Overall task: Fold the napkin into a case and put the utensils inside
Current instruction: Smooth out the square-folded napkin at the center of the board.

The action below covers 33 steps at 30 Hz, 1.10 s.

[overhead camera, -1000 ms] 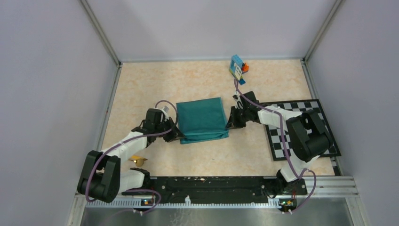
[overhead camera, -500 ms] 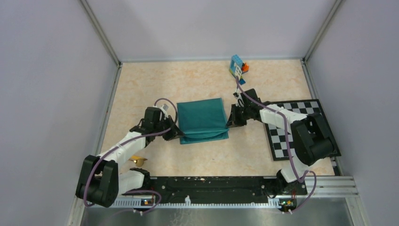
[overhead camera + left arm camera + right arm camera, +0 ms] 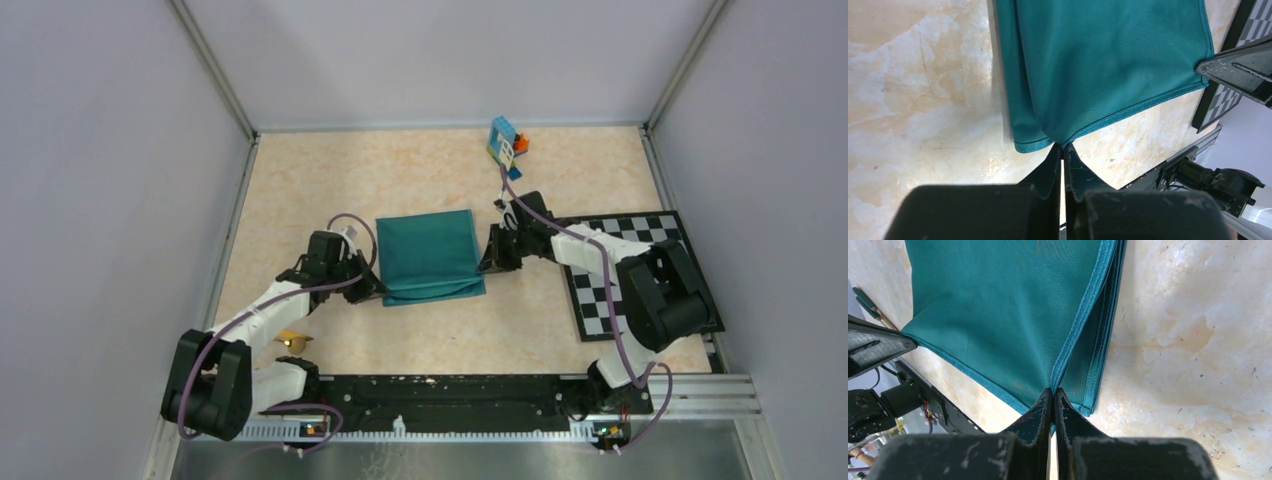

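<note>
Utensils (image 3: 291, 340) lie near-left on the surface (image 3: 300, 180), not yet inserted. Left fingers (image 3: 1050, 167) are closed on the near-left corner of the napkin (image 3: 428, 255), which sits mid-surface, partly folded. Right fingers (image 3: 1040, 412) pinch its right edge. Judgement: case unfinished, folding midway.

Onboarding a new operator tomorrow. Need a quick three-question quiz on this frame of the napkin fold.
1. True or false: the left gripper and the right gripper are both shut on the napkin.
2. The napkin is: A) spread in one layer, B) folded over, with layers showing at its side edges, C) rolled into a tube.
3. Fill in: the ___ arm lies over the checkerboard mat.
Key: 1 true; 2 B; 3 right.
</note>
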Available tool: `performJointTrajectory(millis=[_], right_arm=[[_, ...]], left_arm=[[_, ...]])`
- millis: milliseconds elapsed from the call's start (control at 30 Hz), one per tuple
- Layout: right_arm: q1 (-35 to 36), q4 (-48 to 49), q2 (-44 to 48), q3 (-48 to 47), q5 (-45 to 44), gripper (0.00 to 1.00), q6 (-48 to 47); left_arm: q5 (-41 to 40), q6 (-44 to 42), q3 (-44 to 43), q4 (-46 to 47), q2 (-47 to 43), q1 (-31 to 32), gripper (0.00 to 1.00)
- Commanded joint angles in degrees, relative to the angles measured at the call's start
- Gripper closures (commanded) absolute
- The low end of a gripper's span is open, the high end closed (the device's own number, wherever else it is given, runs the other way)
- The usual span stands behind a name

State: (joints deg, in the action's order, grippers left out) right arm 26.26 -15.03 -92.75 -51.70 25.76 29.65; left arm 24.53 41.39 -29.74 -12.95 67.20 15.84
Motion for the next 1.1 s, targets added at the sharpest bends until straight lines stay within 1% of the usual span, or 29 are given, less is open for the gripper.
performJointTrajectory(millis=[0,467,533,600,633,700,733,767,800,900,967,1067], right_arm=[[0.6,2.3,-0.8,0.8,0.7,1.0,0.6],[1.3,4.5,-2.8,2.5,-0.4,1.0,0.6],[1.3,4.2,-3.3,2.1,-1.1,1.0,0.2],[1.3,3.4,-3.5,1.7,-1.5,1.0,-0.3],[1.3,3.0,-3.3,1.5,-1.5,1.0,-0.6],[1.3,1.3,-2.2,1.1,-1.9,0.9,-1.4],[1.4,0.3,-1.3,0.9,-2.3,0.87,-2.0],[1.3,-0.8,-0.2,0.8,-2.8,0.8,-2.6],[1.4,-2.1,1.0,0.5,-3.5,0.76,-3.3],[1.3,-5.6,3.6,-0.9,-5.1,0.69,-6.0],[1.3,-5.3,4.7,-1.4,-4.6,0.66,-6.7],[1.3,-3.6,3.9,-2.7,-1.9,0.65,-6.0]], left_arm=[[-1.6,-1.1,1.2,-0.2,-1.7,-0.1,0.97],[-2.1,-1.0,2.7,0.5,-0.4,-0.1,0.96],[-1.8,-0.9,3.0,0.7,0.0,-0.1,0.94],[-1.5,-1.0,3.3,0.4,0.1,-0.1,0.87],[-1.2,-1.0,3.3,0.1,-0.1,-0.1,0.86],[-0.9,-1.3,2.8,-1.9,-1.2,-0.1,0.81],[-0.7,-1.3,2.6,-3.1,-2.1,-0.1,0.77],[-0.6,-1.6,2.4,-4.3,-3.1,-0.1,0.7],[-0.5,-1.7,1.8,-5.8,-4.3,-0.1,0.66],[-0.4,-2.3,0.0,-9.5,-7.2,-0.1,0.54],[0.5,-2.5,-1.1,-9.6,-8.3,-0.1,0.52],[2.9,-2.1,-3.1,-6.6,-7.0,-0.1,0.52]])
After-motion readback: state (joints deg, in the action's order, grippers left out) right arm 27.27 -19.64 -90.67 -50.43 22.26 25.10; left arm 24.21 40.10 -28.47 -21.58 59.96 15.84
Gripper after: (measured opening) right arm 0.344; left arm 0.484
